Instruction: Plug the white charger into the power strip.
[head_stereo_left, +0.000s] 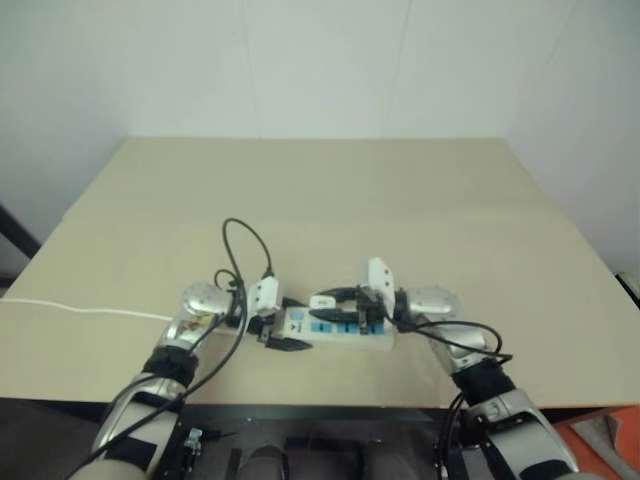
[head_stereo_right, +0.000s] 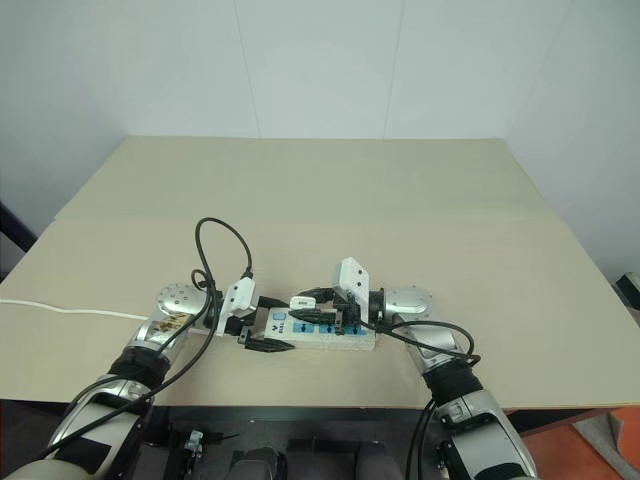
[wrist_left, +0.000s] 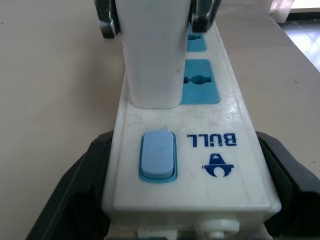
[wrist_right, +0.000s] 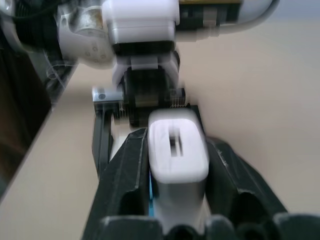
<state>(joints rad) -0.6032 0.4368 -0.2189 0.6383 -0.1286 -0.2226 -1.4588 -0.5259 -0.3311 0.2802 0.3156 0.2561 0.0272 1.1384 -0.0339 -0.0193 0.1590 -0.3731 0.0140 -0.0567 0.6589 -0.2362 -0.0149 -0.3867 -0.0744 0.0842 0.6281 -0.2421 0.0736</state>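
Note:
The power strip (head_stereo_left: 362, 338) lies near the table's front edge, its blue switch (wrist_left: 158, 155) end toward my left arm. My left gripper (head_stereo_left: 288, 323) is shut across that switch end, one black finger (wrist_left: 80, 195) against each long side. The white charger (wrist_left: 150, 60) stands upright on the socket beside the switch; its prongs are hidden. From the other side, my right gripper (wrist_right: 177, 145) reaches in level and is opening around the charger's body, with a finger (wrist_right: 127, 170) beside each flank. A free blue socket (wrist_left: 201, 82) shows just past the charger.
A thin white cord (head_stereo_left: 80, 308) runs across the beige table (head_stereo_left: 320, 200) toward its left edge. A black cable loop (head_stereo_left: 245, 245) arches above my left wrist. White walls stand behind the table's far edge.

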